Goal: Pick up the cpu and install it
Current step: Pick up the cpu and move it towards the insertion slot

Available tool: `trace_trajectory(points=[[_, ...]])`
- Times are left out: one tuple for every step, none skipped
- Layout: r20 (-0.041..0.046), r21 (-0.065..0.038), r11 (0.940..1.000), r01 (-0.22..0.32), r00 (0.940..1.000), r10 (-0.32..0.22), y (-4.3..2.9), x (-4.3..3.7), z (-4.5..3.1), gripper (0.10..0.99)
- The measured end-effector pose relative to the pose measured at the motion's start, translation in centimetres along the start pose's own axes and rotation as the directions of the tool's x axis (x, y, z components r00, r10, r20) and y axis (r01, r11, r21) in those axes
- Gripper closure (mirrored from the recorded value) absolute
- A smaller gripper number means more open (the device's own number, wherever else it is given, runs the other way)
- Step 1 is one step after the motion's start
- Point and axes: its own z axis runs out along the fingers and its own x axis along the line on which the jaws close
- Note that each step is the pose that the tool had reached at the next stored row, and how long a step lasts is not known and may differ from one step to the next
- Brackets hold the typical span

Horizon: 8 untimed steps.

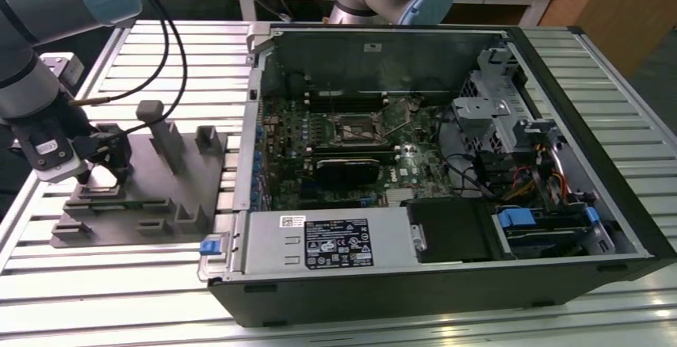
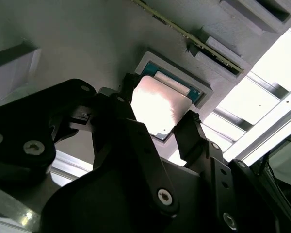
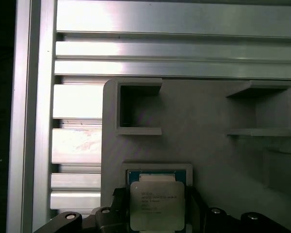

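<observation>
The cpu, a small square chip with a silvery top, lies in a shallow square pocket of the gray plastic fixture. In both wrist views my gripper has one black finger beside each of two opposite edges of the cpu, open around it. The chip still sits level in its pocket. In the exterior view the gripper stands low over the fixture at the view's left. The bare cpu socket lies on the motherboard inside the open computer case.
Upright posts and slotted holders rise from the fixture close to the gripper. A memory stick stands on edge in a fixture slot. The case wall stands between fixture and motherboard. A power supply box and drive cage fill the case.
</observation>
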Motion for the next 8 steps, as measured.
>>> trace_trajectory(points=[[0.0003,0.0,1.0,0.0,1.0,0.0,0.0,0.0,-0.01,0.475],[0.0002,0.0,1.0,0.0,1.0,0.0,0.0,0.0,-0.01,0.475],[0.0003,0.0,1.0,0.0,1.0,0.0,0.0,0.0,-0.01,0.475],[0.0002,0.0,1.0,0.0,1.0,0.0,0.0,0.0,-0.01,0.475],[0.0001,0.0,1.0,0.0,1.0,0.0,0.0,0.0,-0.02,0.475],[0.0,0.0,1.0,0.0,1.0,0.0,0.0,0.0,-0.03,0.475],[0.0,0.0,1.0,0.0,1.0,0.0,0.0,0.0,-0.03,0.486],[0.0,0.0,1.0,0.0,1.0,0.0,0.0,0.0,-0.03,0.545]])
